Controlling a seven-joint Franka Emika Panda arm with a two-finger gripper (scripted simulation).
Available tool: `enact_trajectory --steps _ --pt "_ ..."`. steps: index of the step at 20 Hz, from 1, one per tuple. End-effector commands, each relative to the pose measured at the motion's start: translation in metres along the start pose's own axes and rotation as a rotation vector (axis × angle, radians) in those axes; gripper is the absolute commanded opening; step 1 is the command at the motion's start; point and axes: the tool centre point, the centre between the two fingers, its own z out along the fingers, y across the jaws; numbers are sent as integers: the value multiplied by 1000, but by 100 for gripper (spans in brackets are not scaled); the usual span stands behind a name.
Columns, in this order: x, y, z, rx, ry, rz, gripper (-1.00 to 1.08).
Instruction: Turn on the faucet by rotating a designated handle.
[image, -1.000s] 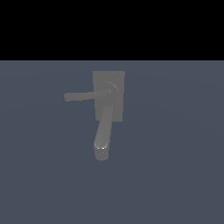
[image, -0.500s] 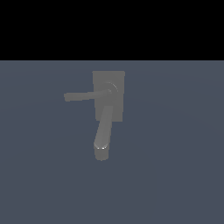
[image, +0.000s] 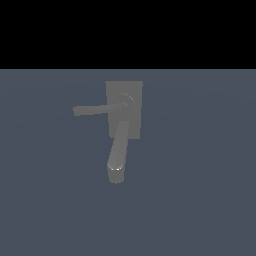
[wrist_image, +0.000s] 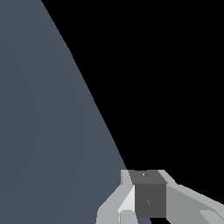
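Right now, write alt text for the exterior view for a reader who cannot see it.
A matte grey faucet sits alone on a dark blue-grey floor, under a black band. Its thin handle points toward the exterior view's left from the round hub, and the thick spout runs toward the bottom of the picture. No arm or claw shows.

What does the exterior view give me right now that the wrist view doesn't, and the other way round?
Only the exterior view shows the faucet: base plate, hub, the thick spout and the thin handle pointing toward the exterior view's left. No arm appears there. Only the wrist view shows the gripper, seen close up at the picture's edge; whether it is open or shut cannot be told. No faucet appears there. Both show the blue-grey floor against black background.
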Motion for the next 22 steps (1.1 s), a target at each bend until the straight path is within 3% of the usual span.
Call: enact_trajectory --steps 1,11,17,22 --pt "15 -2 -16 -89 61 -27 -100" --pt "71 -43 -80 -399 307 -192 -100" --pt "99 -94 -112 -549 456 -332 -100" --pt "116 -151 -132 -649 577 -473 -100"
